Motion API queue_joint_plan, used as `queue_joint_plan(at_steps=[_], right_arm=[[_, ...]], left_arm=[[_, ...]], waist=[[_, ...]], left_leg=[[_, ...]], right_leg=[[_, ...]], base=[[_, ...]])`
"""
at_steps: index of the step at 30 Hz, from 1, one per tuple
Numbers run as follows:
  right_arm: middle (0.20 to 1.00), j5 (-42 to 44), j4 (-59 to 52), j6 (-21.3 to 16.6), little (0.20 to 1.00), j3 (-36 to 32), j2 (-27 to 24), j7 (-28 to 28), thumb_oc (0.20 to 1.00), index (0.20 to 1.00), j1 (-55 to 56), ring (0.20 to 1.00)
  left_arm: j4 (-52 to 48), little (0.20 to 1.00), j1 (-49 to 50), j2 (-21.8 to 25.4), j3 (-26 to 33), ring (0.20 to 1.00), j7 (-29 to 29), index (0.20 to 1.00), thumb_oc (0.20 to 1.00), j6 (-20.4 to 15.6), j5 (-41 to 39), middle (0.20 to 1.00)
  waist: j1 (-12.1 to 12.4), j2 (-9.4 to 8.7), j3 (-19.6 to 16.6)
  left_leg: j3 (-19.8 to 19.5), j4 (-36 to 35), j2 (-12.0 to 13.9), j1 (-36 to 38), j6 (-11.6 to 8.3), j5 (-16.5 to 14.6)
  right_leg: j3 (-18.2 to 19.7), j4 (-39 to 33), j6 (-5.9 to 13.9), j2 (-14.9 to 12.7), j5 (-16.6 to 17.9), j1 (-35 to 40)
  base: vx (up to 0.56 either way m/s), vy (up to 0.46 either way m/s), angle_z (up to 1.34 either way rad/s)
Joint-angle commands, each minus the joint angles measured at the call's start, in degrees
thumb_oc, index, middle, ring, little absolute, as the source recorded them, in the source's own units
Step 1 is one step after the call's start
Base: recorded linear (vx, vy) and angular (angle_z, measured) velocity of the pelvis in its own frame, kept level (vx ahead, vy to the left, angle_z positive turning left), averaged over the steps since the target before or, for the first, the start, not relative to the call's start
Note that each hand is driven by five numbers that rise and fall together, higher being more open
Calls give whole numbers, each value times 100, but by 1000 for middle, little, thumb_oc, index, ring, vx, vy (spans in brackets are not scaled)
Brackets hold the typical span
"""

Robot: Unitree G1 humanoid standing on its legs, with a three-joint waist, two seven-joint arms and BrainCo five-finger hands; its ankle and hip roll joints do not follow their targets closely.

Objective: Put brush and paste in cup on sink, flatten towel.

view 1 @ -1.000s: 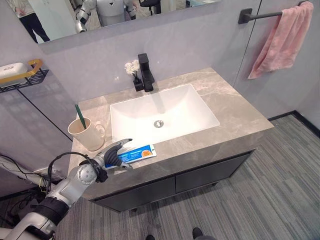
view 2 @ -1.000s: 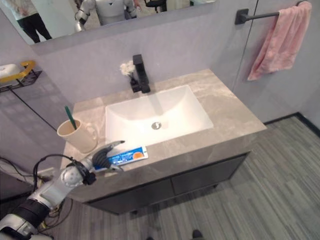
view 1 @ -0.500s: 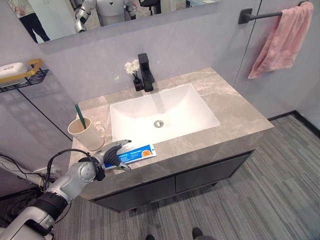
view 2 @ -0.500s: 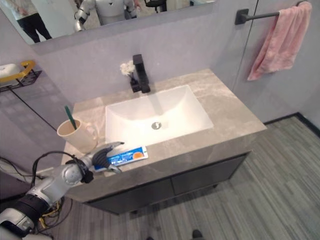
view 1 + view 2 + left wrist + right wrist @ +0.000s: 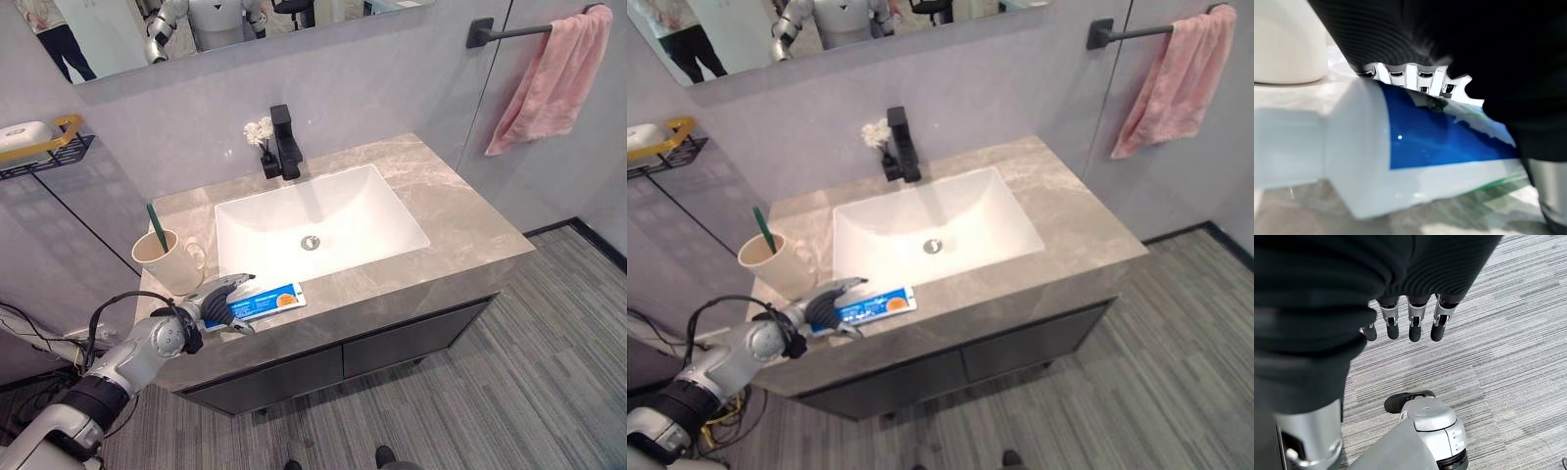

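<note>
A blue and white toothpaste tube (image 5: 271, 299) lies flat at the counter's front left, by the basin. My left hand (image 5: 214, 305) covers its cap end, fingers (image 5: 1420, 81) open over the tube (image 5: 1425, 147) and thumb at its near side. Just behind the hand stands a cream cup (image 5: 168, 264) holding a green toothbrush (image 5: 157, 227). A pink towel (image 5: 554, 78) hangs bunched and crooked on the black wall bar (image 5: 500, 32) at the upper right. My right hand (image 5: 1410, 328) hangs over the carpet floor, fingers relaxed and holding nothing.
The white basin (image 5: 353, 211) fills the middle of the grey stone counter (image 5: 460, 225). A black faucet (image 5: 284, 142) and small white flowers (image 5: 259, 132) stand behind it. A wire shelf with soap (image 5: 39, 147) hangs on the left wall.
My left arm has shifted slightly to the left and the hand has settled closer on the tube. The tube, cup and towel have not moved.
</note>
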Motion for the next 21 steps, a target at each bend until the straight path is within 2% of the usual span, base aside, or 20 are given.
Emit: queue_joint_plan(at_steps=[1, 10, 21], right_arm=[[1000, -100, 235, 26, 1000, 160, 28, 112, 1000, 1000, -191, 1000], [1000, -89, 215, 23, 1000, 120, 49, 127, 1000, 1000, -145, 1000], [1000, -94, 199, 23, 1000, 145, 86, 140, 1000, 1000, -124, 1000]], left_arm=[[64, 1000, -484, 692, 466, 1000, 89, 1000, 1000, 76, -108, 1000], [-283, 1000, -154, 823, 830, 1000, 87, 1000, 1000, 73, -388, 1000], [-282, 1000, -70, 854, 924, 1000, 58, 1000, 1000, 96, -419, 1000]], waist=[[22, -320, 169], [65, -331, 169], [78, -341, 171]], left_leg=[[-337, 70, -211, 297, 62, -889], [-370, 70, -211, 279, 62, -881], [-431, 70, -207, 253, 60, -873]], right_leg=[[-430, 46, 340, -292, -654, 241], [-452, 46, 339, -294, -657, 237], [-466, 46, 319, -287, -673, 242]], base=[[0, 0, 0], [0, 0, 0], [0, -2, 6]])
